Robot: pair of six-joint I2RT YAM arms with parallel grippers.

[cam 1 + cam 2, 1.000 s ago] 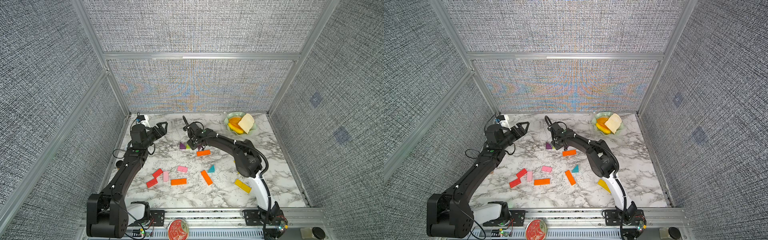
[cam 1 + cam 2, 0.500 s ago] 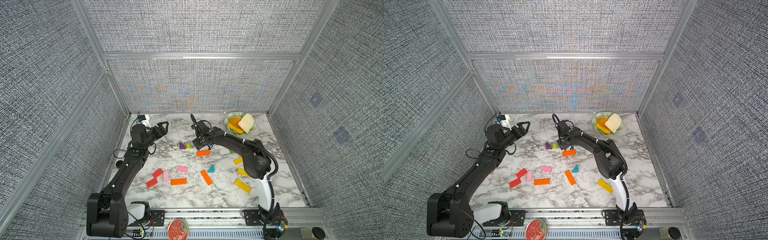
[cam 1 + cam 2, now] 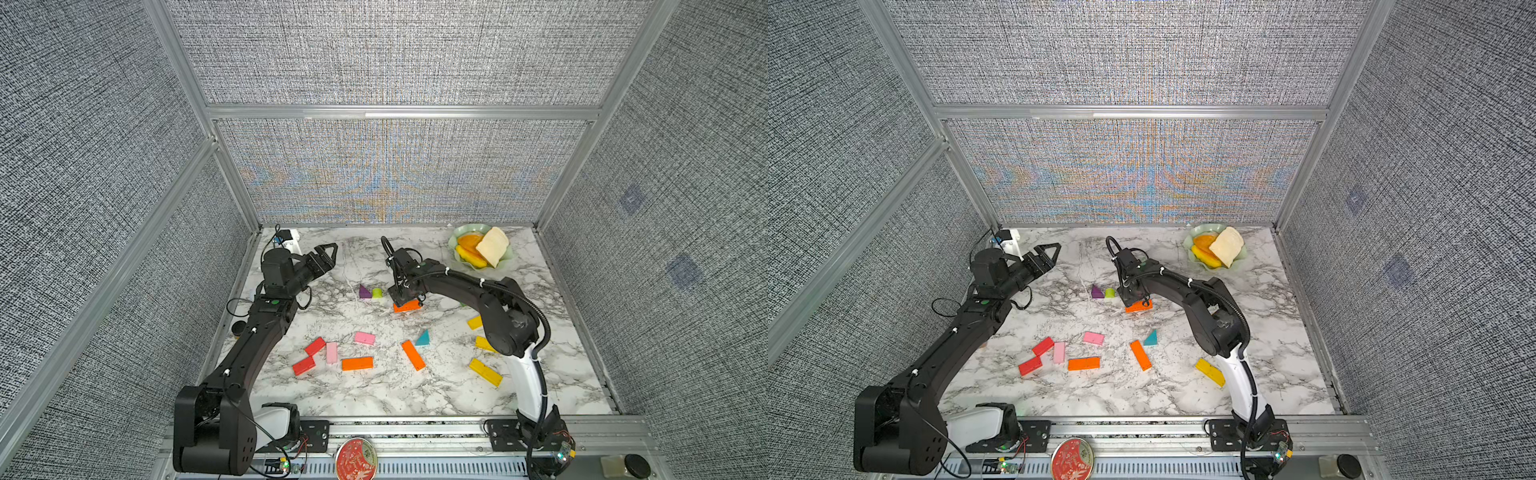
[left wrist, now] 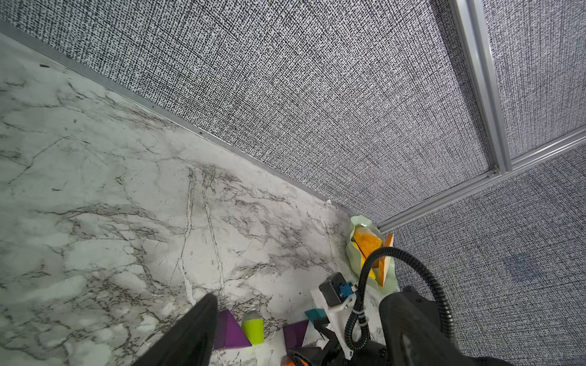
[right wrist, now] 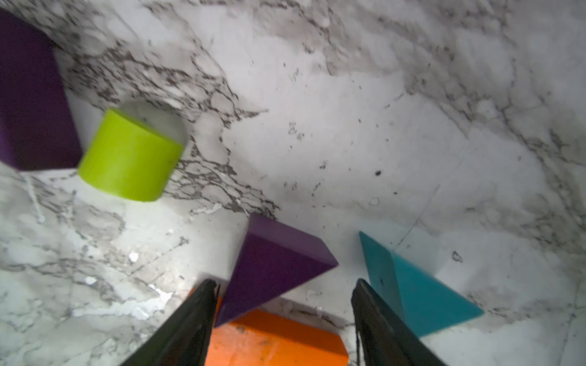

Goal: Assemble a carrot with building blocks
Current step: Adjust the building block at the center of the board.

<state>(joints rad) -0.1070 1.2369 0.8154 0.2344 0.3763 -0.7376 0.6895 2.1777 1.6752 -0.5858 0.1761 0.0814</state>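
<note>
My right gripper (image 3: 405, 297) (image 5: 285, 286) points down, open, straddling a short orange block (image 3: 407, 306) (image 5: 279, 339) and a purple triangle (image 5: 272, 263) whose corner rests on it. A teal triangle (image 5: 412, 291) lies just outside one finger. Left of them sit another purple triangle (image 3: 365, 292) and a lime-green stub (image 3: 377, 293) (image 5: 130, 155). Nearer the front lie red (image 3: 315, 346), pink (image 3: 365, 338), orange (image 3: 357, 363) and yellow (image 3: 485, 371) bars and a second teal triangle (image 3: 423, 338). My left gripper (image 3: 330, 251) hovers open and empty at the back left.
A pale green bowl (image 3: 461, 239) with toy fruit slices and a bread slice (image 3: 492, 245) stands in the back right corner. Textured walls close in three sides. A red round tin (image 3: 356, 457) sits on the front rail.
My right gripper has opened and shifted right, from beside the purple triangle and lime stub to over the short orange block. Its elbow swung right, uncovering more yellow bars. The left arm is still.
</note>
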